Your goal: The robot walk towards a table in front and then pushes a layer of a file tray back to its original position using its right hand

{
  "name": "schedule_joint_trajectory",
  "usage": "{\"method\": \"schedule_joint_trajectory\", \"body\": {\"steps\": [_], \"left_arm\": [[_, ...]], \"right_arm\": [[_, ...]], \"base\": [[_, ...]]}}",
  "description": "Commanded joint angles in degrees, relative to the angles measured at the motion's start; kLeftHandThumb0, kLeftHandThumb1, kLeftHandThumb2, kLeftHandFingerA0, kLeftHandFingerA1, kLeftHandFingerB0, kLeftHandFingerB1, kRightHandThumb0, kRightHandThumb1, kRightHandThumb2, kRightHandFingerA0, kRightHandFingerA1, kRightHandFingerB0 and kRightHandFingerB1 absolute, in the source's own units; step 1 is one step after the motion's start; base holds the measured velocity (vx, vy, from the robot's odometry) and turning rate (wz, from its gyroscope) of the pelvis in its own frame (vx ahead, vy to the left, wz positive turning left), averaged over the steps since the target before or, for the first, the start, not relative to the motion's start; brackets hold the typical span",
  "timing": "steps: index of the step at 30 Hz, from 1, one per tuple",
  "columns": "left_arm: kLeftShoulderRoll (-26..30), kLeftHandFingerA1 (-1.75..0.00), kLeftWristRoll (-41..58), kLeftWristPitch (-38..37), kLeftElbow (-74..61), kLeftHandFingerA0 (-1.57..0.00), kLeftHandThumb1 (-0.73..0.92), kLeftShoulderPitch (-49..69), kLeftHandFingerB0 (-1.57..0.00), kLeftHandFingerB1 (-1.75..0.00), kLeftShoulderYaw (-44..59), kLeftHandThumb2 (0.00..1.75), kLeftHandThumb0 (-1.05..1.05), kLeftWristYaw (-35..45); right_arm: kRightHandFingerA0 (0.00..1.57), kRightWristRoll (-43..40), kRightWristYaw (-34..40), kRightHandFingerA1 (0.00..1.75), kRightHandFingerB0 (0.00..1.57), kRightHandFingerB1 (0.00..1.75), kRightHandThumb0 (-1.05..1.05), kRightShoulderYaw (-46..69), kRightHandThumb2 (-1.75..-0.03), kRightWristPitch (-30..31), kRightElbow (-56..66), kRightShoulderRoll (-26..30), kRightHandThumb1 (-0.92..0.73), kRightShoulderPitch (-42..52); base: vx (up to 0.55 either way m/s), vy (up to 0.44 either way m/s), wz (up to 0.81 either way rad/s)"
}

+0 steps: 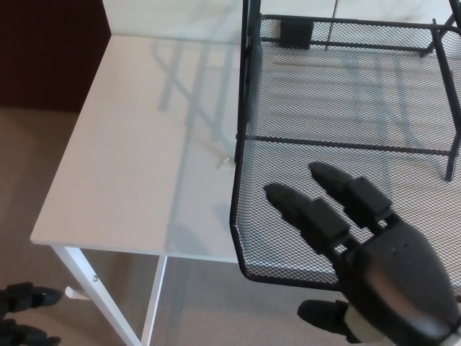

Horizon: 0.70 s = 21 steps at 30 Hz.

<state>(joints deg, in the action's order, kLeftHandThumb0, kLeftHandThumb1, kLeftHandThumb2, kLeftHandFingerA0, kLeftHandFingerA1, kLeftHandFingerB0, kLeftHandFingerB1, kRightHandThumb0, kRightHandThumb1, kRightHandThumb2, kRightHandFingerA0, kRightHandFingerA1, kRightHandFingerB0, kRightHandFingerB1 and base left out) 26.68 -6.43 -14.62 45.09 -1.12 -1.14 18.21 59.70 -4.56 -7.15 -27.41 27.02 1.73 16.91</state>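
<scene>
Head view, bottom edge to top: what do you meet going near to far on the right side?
Right hand → pulled-out mesh layer overhanging the table edge → file tray frame → small black block at the back.

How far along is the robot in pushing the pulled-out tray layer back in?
Done: the robot stands at the white table. In hand: its right hand hovers open over the front of the mesh tray layer, fingers apart. Left: the layer's front edge overhangs the table's near edge, so the push itself is not yet done.
</scene>
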Motion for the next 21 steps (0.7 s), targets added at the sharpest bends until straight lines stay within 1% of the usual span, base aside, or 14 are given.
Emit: {"method": "schedule_joint_trajectory", "body": {"steps": [1,2,3,4,8,9,10,13,14,16,17,18,20,21], "left_arm": [[1.2,-0.5,-0.2,0.4,0.1,-0.6,0.43,-0.6,-0.41,-0.44,0.3,0.72,-0.51,0.3],[1.2,-0.5,-0.2,0.4,0.1,-0.6,0.43,-0.6,-0.41,-0.44,0.3,0.72,-0.51,0.3],[1.2,-0.5,-0.5,0.5,0.2,-0.6,0.43,-0.8,-0.41,-0.44,0.1,0.72,-0.51,0.2],[1.3,-0.5,-0.6,0.5,0.1,-0.61,0.43,-0.9,-0.42,-0.44,0.0,0.72,-0.51,0.1],[1.4,-0.5,-0.4,0.1,-0.2,-0.62,0.43,-0.8,-0.42,-0.44,0.1,0.71,-0.5,0.2],[1.5,-0.5,-0.6,0.1,0.0,-0.61,0.43,-1.0,-0.42,-0.44,0.0,0.72,-0.51,0.2],[1.5,-0.5,-0.6,0.2,0.1,-0.61,0.43,-1.0,-0.42,-0.44,0.0,0.72,-0.51,0.2],[1.4,-0.5,-0.7,0.4,-0.1,-0.62,0.43,-1.1,-0.42,-0.44,-0.1,0.71,-0.51,-0.1],[1.6,-0.5,-1.1,0.2,0.0,-0.62,0.43,-1.1,-0.42,-0.44,-0.3,0.72,-0.51,-0.3],[1.5,-0.5,-0.9,0.2,-0.1,-0.62,0.43,-1.0,-0.42,-0.44,-0.3,0.72,-0.51,-0.2],[1.6,-0.5,-0.8,0.2,-0.2,-0.62,0.43,-1.0,-0.42,-0.44,-0.2,0.72,-0.51,-0.1],[1.5,-0.5,-0.7,0.2,-0.2,-0.62,0.43,-0.9,-0.42,-0.44,-0.2,0.71,-0.51,-0.2],[1.5,-0.5,-0.7,0.1,-0.3,-0.62,0.43,-0.9,-0.42,-0.44,-0.1,0.71,-0.51,-0.2],[1.5,-0.5,-0.7,0.0,-0.2,-0.61,0.43,-0.9,-0.42,-0.44,-0.1,0.71,-0.51,-0.1]], "right_arm": [[0.04,7.2,1.5,0.33,0.12,0.26,-0.48,-2.2,-0.52,6.0,-0.7,1.9,-0.38,-0.2],[0.04,7.3,1.6,0.33,0.12,0.26,-0.48,-2.5,-0.52,6.5,-0.7,2.1,-0.38,-0.1],[0.07,7.0,1.4,0.27,0.11,0.28,-0.54,-2.7,-0.61,7.0,-0.8,2.4,-0.32,-0.3],[0.05,7.0,1.1,0.32,0.13,0.26,-0.53,-2.9,-0.53,7.7,-0.8,2.7,-0.39,-0.5],[0.03,7.0,1.1,0.31,0.15,0.27,-0.52,-3.5,-0.53,9.3,-0.8,3.6,-0.39,-1.5],[0.06,7.0,2.2,0.23,0.1,0.28,-0.54,-3.5,-0.62,9.3,-1.3,3.9,-0.32,-2.1],[0.0,7.0,2.6,0.21,0.03,0.28,-0.49,-3.5,-0.72,9.5,-1.4,4.2,-0.34,-2.5],[0.03,7.9,3.2,0.26,0.06,0.33,-0.47,-3.6,-0.73,11.1,-1.3,4.7,-0.31,-3.8],[0.01,8.6,4.5,0.34,0.12,0.26,-0.53,-3.7,-0.52,11.5,-1.5,4.8,-0.38,-4.5],[0.0,8.7,5.2,0.34,0.12,0.26,-0.52,-3.9,-0.52,12.0,-1.7,5.1,-0.38,-5.1],[0.0,8.7,5.0,0.32,0.11,0.25,-0.51,-3.9,-0.53,12.3,-1.7,5.3,-0.38,-5.5],[0.04,8.9,5.3,0.24,0.1,0.29,-0.52,-3.9,-0.61,12.6,-1.9,5.6,-0.31,-6.1],[0.04,9.1,6.0,0.24,0.1,0.29,-0.52,-4.2,-0.61,13.1,-2.3,6.0,-0.31,-6.9],[0.01,9.1,6.1,0.13,0.05,0.28,-0.5,-4.3,-0.7,13.3,-2.3,6.2,-0.35,-7.0]], "base": [[0.0,0.0,0.0],[0.0,0.0,0.0],[0.0,0.0,0.0],[0.0,0.0,0.0],[0.0,0.0,0.0],[0.0,0.0,0.0],[0.0,0.0,0.0],[0.0,0.0,0.0],[0.0,0.0,0.0],[0.0,0.0,0.0],[0.0,0.0,0.0],[0.0,0.0,0.0],[0.0,0.0,0.0],[0.0,0.0,0.0]]}}
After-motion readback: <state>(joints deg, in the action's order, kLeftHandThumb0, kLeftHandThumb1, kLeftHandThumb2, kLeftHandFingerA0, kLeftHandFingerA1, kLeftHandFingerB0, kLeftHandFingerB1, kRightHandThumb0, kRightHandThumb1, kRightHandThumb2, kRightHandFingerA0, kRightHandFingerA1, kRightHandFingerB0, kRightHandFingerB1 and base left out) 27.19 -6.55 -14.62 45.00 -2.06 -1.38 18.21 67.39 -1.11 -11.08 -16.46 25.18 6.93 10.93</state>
